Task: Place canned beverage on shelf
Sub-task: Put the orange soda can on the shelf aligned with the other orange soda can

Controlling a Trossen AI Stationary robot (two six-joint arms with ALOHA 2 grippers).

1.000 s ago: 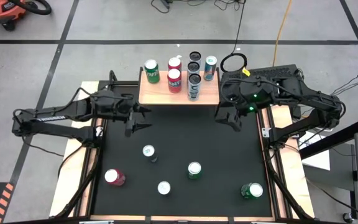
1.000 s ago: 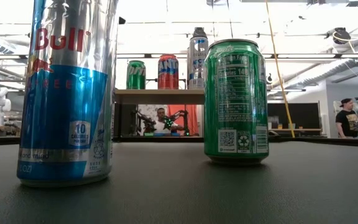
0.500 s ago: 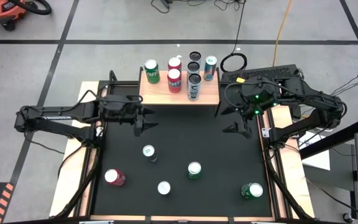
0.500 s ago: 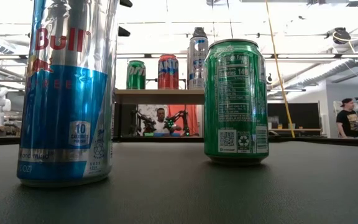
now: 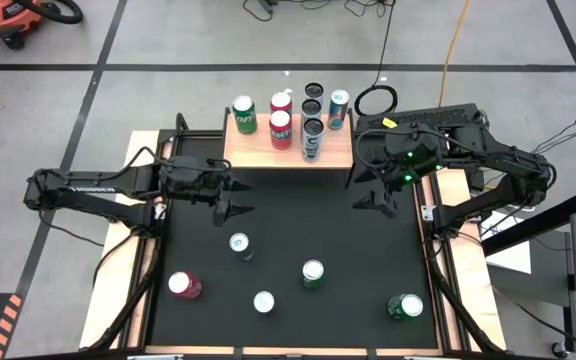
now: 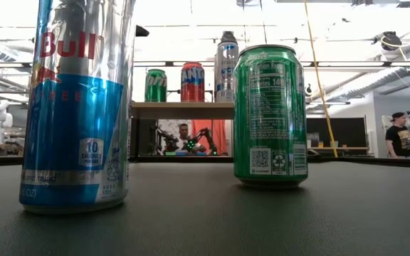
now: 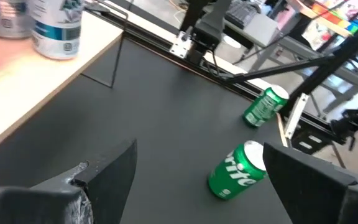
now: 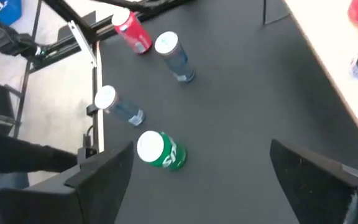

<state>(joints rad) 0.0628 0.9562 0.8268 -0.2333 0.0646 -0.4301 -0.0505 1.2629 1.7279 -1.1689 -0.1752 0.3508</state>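
While both grippers, left and right, hang spread near shelf, upper table is bare; cans sit lower frame.

Light-wood shelf holding upright cans; five cans on table.

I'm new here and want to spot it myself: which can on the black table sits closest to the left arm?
Find the black table below the wooden shelf. Just beneath the left end effector stands a slim blue-sided can with a silver top. It stands nearer the shelf than the red, green and other cans.
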